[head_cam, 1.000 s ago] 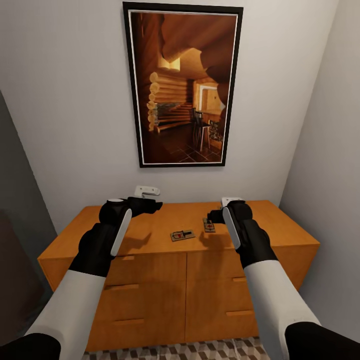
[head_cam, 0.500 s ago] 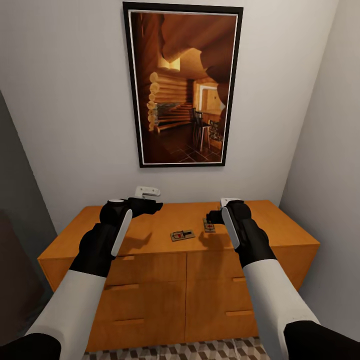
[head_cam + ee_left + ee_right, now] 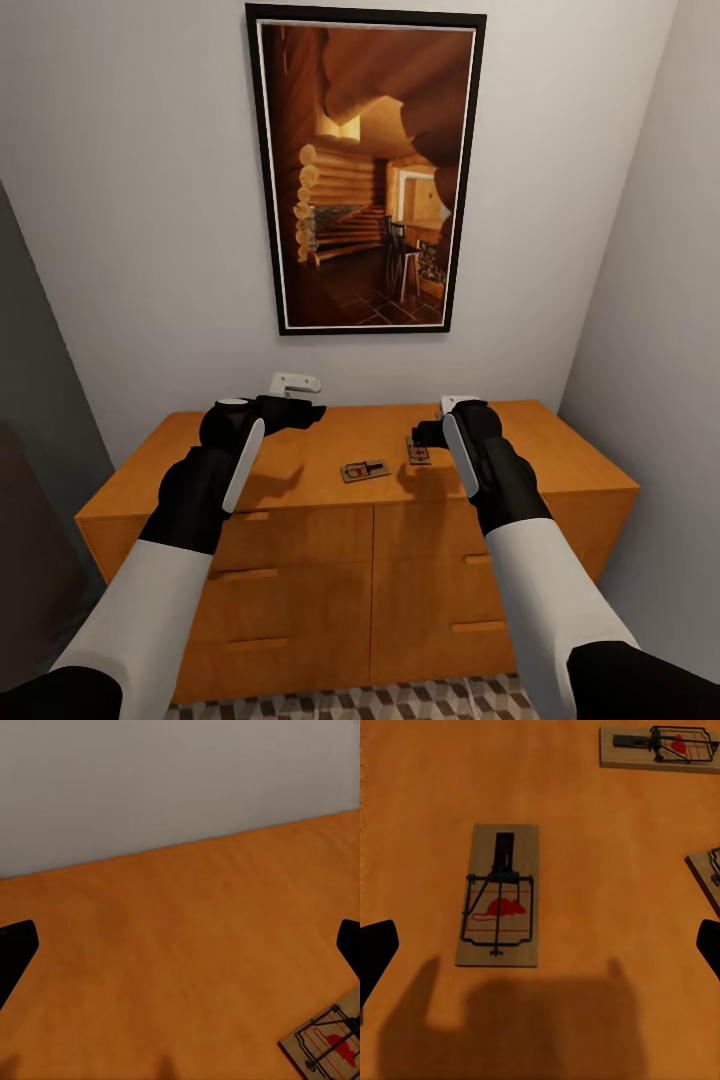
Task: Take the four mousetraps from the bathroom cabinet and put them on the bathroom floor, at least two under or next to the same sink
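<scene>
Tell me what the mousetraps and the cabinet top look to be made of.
The mousetrap looks like a flat pale wooden base, matte, with thin dark wire for the spring bar and a red mouse printed on it. The cabinet top looks like orange-brown wood or a wood veneer, smooth and satin: faint grain streaks show and it takes soft shadows. As a render, veneer or solid wood cannot be told apart.

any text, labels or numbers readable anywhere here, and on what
None: no readable words or numbers in any view.
Mousetraps: each bears a red mouse-shaped mark, a picture and not lettering.
Framed picture on the wall: a log-cabin interior, no caption.
Cabinet: plain wood fronts, no label.
</scene>
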You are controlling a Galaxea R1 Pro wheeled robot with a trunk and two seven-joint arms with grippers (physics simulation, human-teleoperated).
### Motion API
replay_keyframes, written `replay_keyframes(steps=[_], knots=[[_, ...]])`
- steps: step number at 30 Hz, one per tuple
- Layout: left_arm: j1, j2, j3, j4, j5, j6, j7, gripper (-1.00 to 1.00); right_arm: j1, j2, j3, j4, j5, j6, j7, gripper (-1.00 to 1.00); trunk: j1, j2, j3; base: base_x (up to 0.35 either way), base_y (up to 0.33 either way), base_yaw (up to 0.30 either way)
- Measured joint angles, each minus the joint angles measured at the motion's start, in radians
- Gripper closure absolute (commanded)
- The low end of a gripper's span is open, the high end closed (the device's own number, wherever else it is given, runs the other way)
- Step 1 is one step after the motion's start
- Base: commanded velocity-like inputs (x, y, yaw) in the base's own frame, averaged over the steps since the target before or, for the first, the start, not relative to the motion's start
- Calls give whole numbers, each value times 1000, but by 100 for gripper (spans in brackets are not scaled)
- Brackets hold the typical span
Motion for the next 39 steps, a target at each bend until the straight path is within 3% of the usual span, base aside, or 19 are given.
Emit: replay_keyframes(steps=[13,39], knots=[[0,0,0,12,0,1,-1,-100,0,1,0,0,-1,0,0,-100,0,0,0,103,25,0],[0,0,0,16,-1,1,3,-100,0,1,-1,2,-2,0,0,-100,0,0,0,8,2,0]])
